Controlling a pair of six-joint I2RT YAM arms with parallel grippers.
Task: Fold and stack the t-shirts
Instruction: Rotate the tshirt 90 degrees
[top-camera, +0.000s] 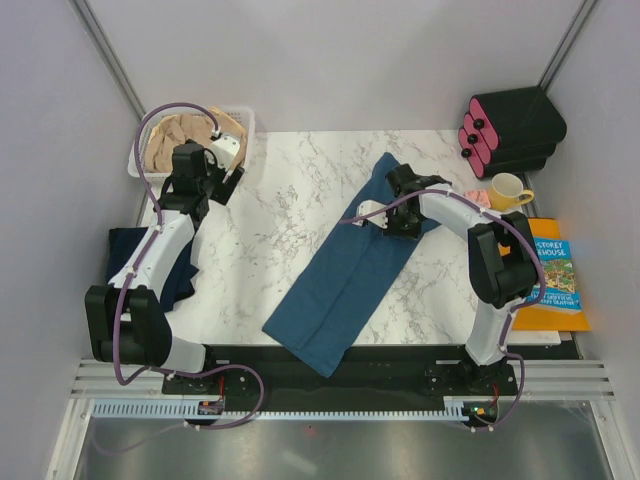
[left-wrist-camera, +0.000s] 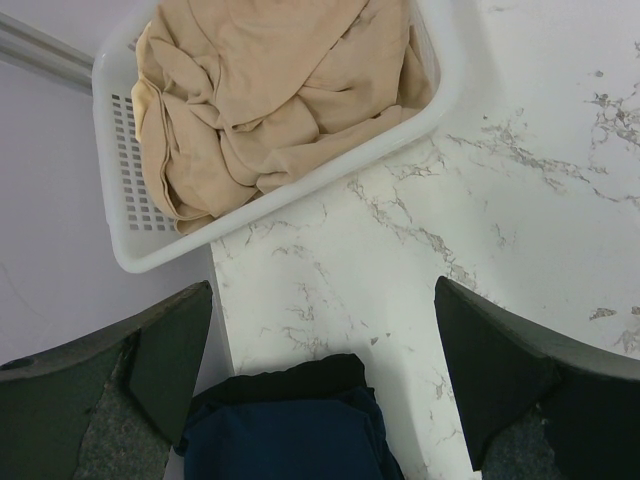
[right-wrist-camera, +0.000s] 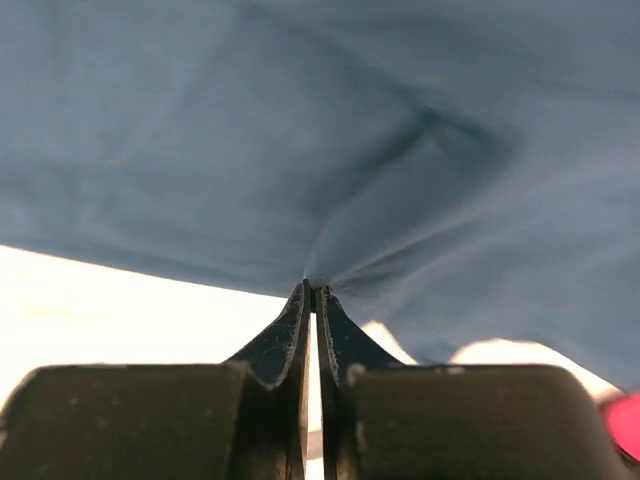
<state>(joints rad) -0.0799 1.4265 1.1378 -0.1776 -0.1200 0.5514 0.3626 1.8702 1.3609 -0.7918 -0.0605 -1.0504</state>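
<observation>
1. There are three shirts, one of each colour. The navy shirt (top-camera: 150, 268) lies at the left edge of the table (top-camera: 290, 200), under the left arm.
2. One white basket (top-camera: 135, 165) sits at the far left corner and holds the crumpled tan shirt (top-camera: 180, 135).
3. The left gripper (left-wrist-camera: 325, 370) hovers between the basket and the navy shirt, jaws wide apart and holding nothing.
4. The teal shirt (top-camera: 345, 280) lies as one long diagonal strip across the middle of the table, its near end over the front edge.
5. The right gripper (right-wrist-camera: 312, 290) is clamped on the teal shirt's far end, and the fabric puckers at its tips.
6. On the right are one yellow mug (top-camera: 508, 190), one black rack (top-camera: 515, 125) behind it, and one book (top-camera: 555, 275) nearer.
</observation>
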